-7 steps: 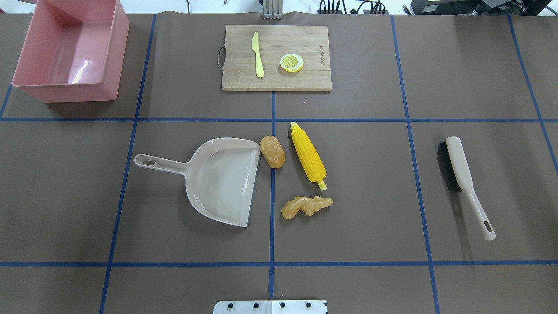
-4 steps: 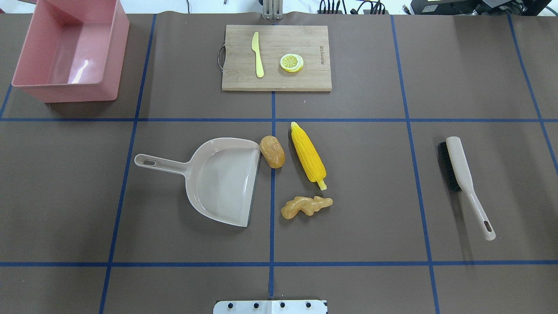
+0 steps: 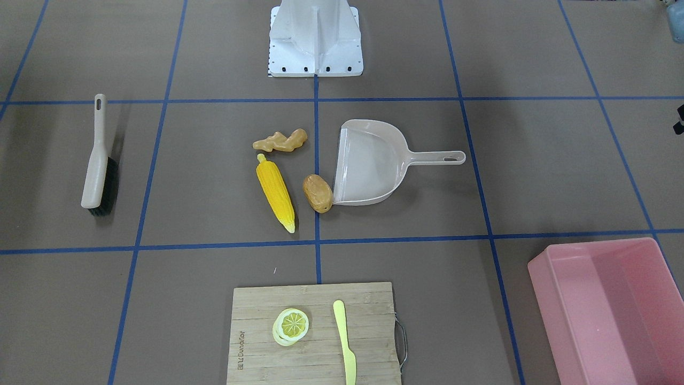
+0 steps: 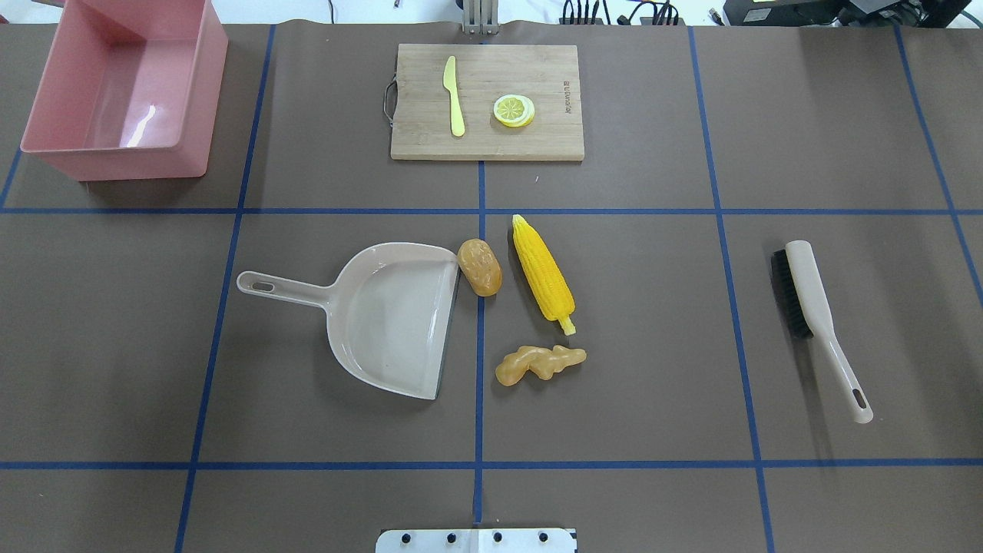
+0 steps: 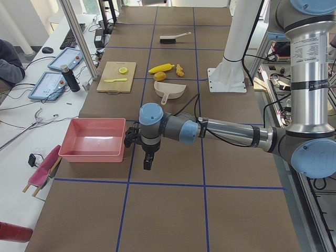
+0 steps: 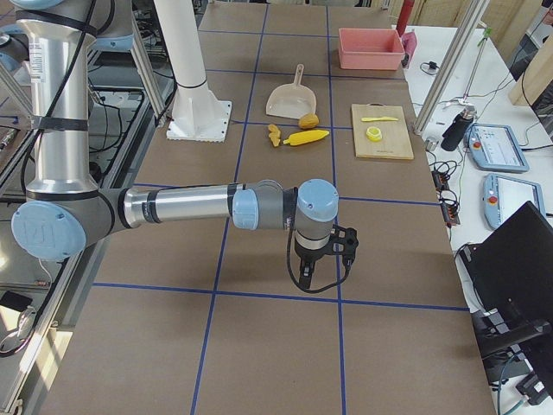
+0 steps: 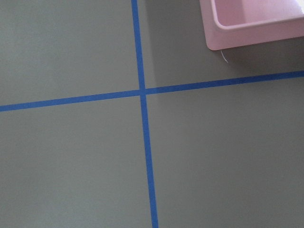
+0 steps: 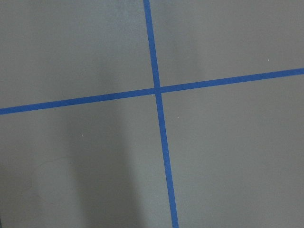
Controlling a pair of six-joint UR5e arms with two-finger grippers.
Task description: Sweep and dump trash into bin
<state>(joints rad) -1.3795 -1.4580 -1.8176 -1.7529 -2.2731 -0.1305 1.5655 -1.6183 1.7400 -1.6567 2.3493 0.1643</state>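
So the long yellow corn cob (image 4: 543,269), brown oval potato (image 4: 480,266) and knobbly tan ginger root (image 4: 539,363) sit mid-surface beside the beige plastic dustpan (image 4: 392,322), with the pink plastic tub (image 4: 123,163) well apart. For the left gripper (image 5: 147,164) and right gripper (image 6: 304,275), can't tell whether the fingers are clenched or released.

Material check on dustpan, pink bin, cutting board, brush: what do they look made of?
The dustpan looks like moulded plastic, beige, semi-gloss: smooth thin walls, one-piece handle. The bin: glossy pink plastic, glare streak on its floor. The cutting board: wood or bamboo, matte, visible strip grain. The brush: smooth beige plastic handle, black bristles, fibre unclear.
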